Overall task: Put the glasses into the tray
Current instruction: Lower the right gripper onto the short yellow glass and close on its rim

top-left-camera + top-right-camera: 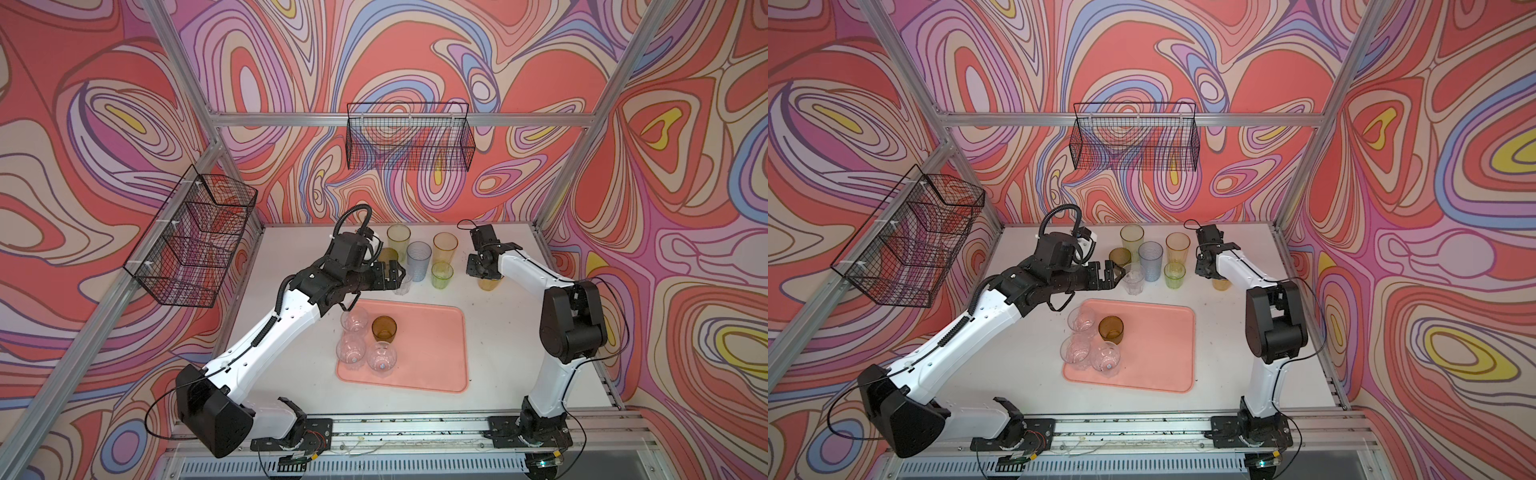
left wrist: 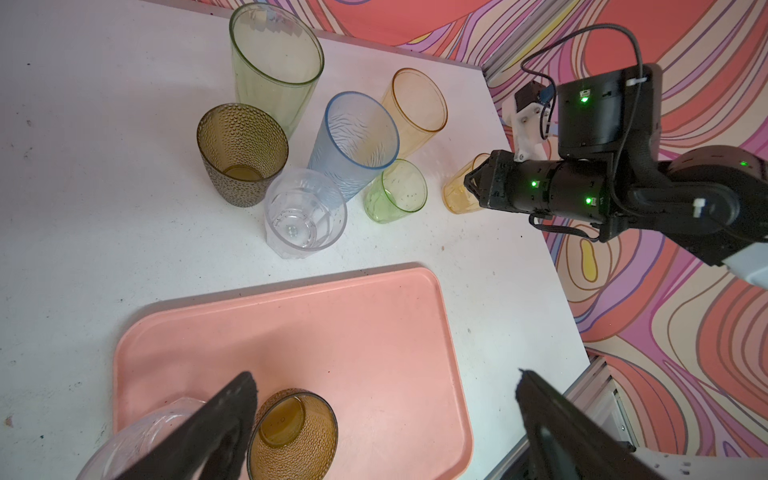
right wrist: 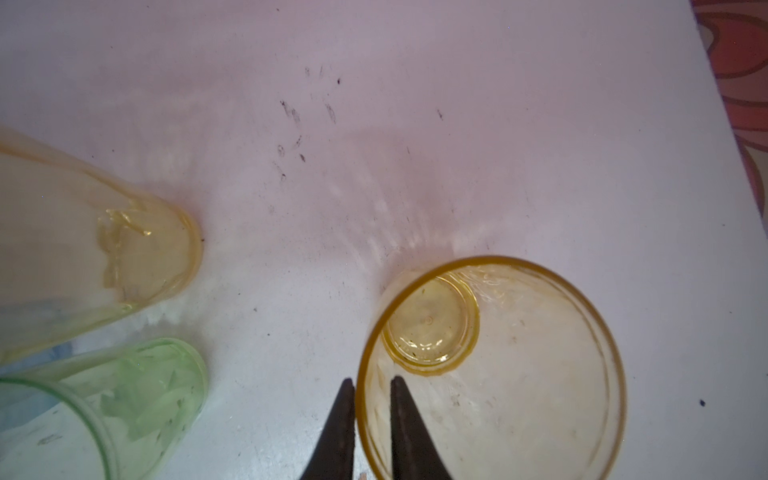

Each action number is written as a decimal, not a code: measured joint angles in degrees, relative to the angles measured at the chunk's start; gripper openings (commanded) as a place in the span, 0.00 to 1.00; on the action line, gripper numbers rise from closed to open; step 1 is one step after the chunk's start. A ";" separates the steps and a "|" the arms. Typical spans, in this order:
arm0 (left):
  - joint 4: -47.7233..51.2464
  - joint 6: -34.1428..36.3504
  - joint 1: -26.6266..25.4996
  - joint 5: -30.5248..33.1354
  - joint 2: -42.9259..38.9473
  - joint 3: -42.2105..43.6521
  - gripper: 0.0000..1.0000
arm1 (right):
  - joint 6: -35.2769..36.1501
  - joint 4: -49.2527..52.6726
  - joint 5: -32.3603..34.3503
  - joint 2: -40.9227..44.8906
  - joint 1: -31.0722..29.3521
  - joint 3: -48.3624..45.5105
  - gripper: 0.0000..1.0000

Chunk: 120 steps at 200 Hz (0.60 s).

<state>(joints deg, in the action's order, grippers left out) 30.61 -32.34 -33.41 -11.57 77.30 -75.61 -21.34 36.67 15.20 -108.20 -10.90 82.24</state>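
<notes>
The salmon-pink tray [image 1: 432, 357] holds three clear glasses [image 1: 351, 348] and a brown one [image 1: 384, 329] at its left end. Behind it stand tall yellow [image 1: 399, 241], blue-grey [image 1: 418, 261] and orange [image 1: 445, 248] glasses, a short green [image 1: 441, 275], a brown [image 2: 241, 153] and a clear one [image 2: 305, 212]. My left gripper [image 2: 385, 376] is open, hovering by that clear glass above the tray's far left corner. My right gripper [image 3: 372, 380] is shut on the rim of the amber glass [image 3: 519, 365], one finger inside it and one outside. The amber glass stands on the table.
A black wire basket [image 1: 409, 137] hangs on the back wall and another [image 1: 195, 237] on the left wall. The table's right edge [image 3: 727, 166] runs close to the amber glass. The tall orange glass [image 3: 124, 257] and the green one [image 3: 137, 395] stand beside it.
</notes>
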 measured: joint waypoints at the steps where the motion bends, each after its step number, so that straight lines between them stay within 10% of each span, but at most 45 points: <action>1: 0.00 -0.02 0.00 -0.02 0.00 0.00 1.00 | 0.07 0.00 -0.04 0.00 0.00 0.00 0.09; 120: 0.22 -0.83 0.00 -3.67 1.92 -0.59 1.00 | 0.07 0.72 0.17 0.50 0.00 -0.11 0.00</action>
<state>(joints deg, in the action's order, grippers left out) 30.83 -33.17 -33.41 -15.25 79.22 -76.20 -21.28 37.39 15.38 -107.70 -10.90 82.13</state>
